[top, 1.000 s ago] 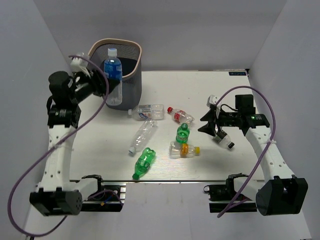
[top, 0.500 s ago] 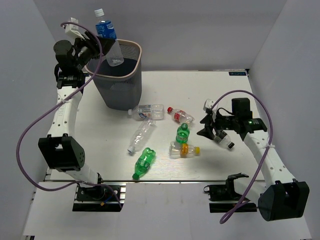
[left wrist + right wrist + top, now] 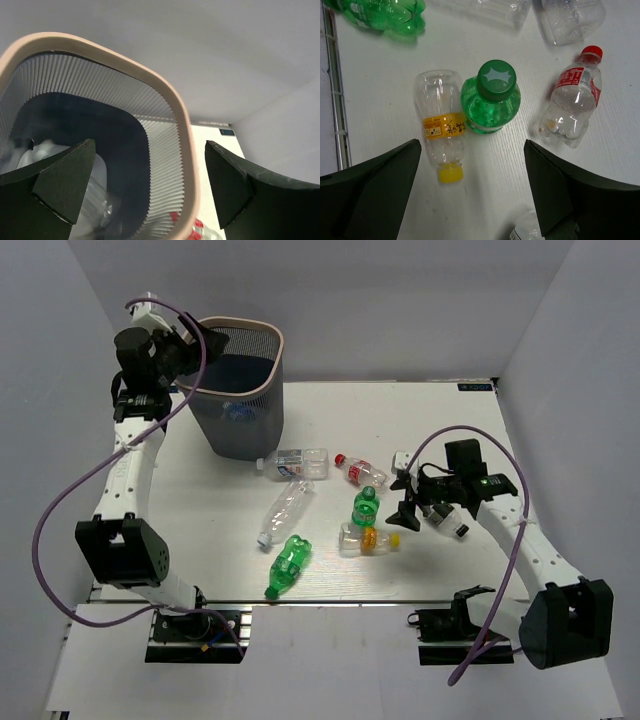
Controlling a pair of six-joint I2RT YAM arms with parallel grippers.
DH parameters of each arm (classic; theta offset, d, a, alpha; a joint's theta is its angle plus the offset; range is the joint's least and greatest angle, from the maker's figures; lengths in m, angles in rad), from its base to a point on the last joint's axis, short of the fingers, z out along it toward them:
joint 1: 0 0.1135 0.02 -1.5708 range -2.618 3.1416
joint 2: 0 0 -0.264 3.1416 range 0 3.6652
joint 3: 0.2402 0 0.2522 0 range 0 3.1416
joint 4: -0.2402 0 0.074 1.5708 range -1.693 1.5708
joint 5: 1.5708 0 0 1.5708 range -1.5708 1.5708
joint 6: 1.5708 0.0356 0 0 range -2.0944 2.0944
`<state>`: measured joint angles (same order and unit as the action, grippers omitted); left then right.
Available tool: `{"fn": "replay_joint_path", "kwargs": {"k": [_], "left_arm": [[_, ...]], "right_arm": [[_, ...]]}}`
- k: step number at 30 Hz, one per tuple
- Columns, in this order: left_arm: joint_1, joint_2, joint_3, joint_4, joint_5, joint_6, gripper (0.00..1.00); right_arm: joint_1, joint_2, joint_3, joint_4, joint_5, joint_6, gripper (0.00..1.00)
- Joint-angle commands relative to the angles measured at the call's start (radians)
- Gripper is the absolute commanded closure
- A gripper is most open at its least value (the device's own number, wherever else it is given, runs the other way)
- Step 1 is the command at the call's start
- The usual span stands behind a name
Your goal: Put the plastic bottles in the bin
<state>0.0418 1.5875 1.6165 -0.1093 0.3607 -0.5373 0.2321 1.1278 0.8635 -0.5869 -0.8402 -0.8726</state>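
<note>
Table [image 3: 470, 420]: white; you have seven bottles loose on it, and the bin at its far left corner.
Bin [image 3: 277, 355]: upright, dark mesh, beige rim. The left wrist view looks down past that rim [image 3: 172, 105].
In bin: one clear bottle [image 3: 37, 152] low against the wall, blurred. A bluish patch shows through the mesh in the top view. You can't tell whether more is under it.
Left gripper [image 3: 150, 150]: up over the bin's near-left rim, fingers spread wide, nothing held.
Right gripper [image 3: 472, 150]: fingers apart and empty, hanging above the middle cluster, off the table.
Labelled bottle [image 3: 295, 462]: clear, lying on its side just in front of the bin.
Crushed bottle [image 3: 285, 510]: clear, lying slantwise, mid table.
Lying green bottle [image 3: 287, 565]: on its side near the front edge, cap pointing toward you.
Yellow-cap bottle [image 3: 442, 125]: clear with an orange label, lying down, below the right gripper's left finger.
Green-cap bottle [image 3: 490, 97]: green, standing upright just beside the yellow-cap one; they seem to touch.
Red-cap bottle [image 3: 570, 97]: clear with a red label, lying down, near the green-cap bottle but apart from it.
Black-cap bottle [image 3: 450, 523]: lying on its side, half hidden under the right arm.
</note>
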Motion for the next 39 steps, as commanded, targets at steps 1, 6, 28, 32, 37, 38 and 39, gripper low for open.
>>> {"fn": "replay_joint_path", "kwargs": {"k": [1,6,28,32,37,38,39], "left_arm": [[-0.011,-0.194,0.016,-0.027,0.082,0.040,0.00],[-0.011,-0.475,-0.245,0.030,0.262,-0.018,0.00],[-0.011,-1.115,-0.923,-0.533,0.360,0.025,0.00],[-0.011,-1.080,-0.963,-0.543,0.360,0.036,0.00],[-0.011,-1.029,-0.992,-0.533,0.350,0.045,0.00],[-0.011,-1.019,-0.992,-0.533,0.350,0.045,0.00],[-0.011,-1.009,-1.001,-0.533,0.350,0.054,0.00]], "right_arm": [[0.024,0.021,-0.023,0.030,-0.023,-0.095,0.10],[0.053,0.095,-0.014,0.096,-0.049,-0.123,0.10],[0.174,0.303,0.060,0.297,0.042,0.075,0.15],[0.173,0.299,0.023,0.277,0.088,0.020,0.23],[0.174,0.282,0.005,0.245,0.067,-0.005,0.60],[0.174,0.279,0.008,0.236,0.058,-0.005,0.67],[0.171,0.273,0.017,0.213,0.053,-0.015,0.77]]}}
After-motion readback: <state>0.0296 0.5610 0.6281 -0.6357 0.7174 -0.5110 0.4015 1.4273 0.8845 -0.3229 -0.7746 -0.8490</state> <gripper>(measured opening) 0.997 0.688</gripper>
